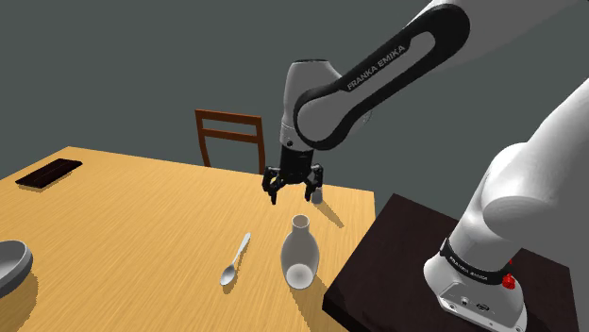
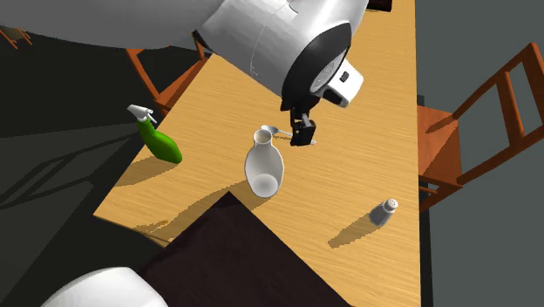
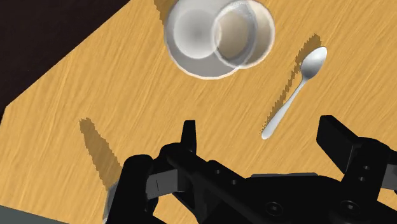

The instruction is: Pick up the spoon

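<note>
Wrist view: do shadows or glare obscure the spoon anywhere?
Wrist view: the spoon lies fully lit, its shadow jagged-edged beside it; shoulder view: plain against the table, no glare; second exterior view: little of it shows beside the white vase.

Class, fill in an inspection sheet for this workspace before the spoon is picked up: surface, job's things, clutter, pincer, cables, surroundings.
Surface: wooden table, plain grain.
Job's things: spoon lying flat beside the white vase, apart from it, not held.
Clutter: white vase upright; grey bowl; dark flat tray; shaker; green spray bottle at the table's edge.
Pincer: pincer open, above the table, apart from the spoon.
Cables: nothing seen.
Surroundings: wooden chair behind the table; dark stand; grey wall.
</note>
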### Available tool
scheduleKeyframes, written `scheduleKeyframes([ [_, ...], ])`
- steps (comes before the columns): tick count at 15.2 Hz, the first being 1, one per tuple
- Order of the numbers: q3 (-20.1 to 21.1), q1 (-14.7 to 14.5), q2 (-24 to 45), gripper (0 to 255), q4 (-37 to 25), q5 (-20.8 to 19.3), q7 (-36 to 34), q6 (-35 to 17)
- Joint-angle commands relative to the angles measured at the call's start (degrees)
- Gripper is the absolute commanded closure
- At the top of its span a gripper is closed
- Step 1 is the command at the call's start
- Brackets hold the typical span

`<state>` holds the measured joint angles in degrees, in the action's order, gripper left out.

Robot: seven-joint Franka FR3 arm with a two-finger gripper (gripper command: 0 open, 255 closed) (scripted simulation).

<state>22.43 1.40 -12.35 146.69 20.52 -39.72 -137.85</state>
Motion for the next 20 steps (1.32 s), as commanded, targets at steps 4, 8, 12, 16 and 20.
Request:
scheduleKeyframes([
  [4,2.9,0.6,13.3,0,-4.2,-4.3,-11.4,-10.2],
  [8,1.8,-1.2,23.8,0,-9.1,-10.8,-22.0,-16.3],
  [12,-2.3,-5.7,33.6,0,-15.3,-15.7,-31.2,-20.4],
  [16,-6.6,-10.2,42.7,0,-22.8,-17.5,-37.9,-23.0],
  [20,-9.6,-13.6,50.8,0,-30.5,-17.5,-42.7,-24.1],
])
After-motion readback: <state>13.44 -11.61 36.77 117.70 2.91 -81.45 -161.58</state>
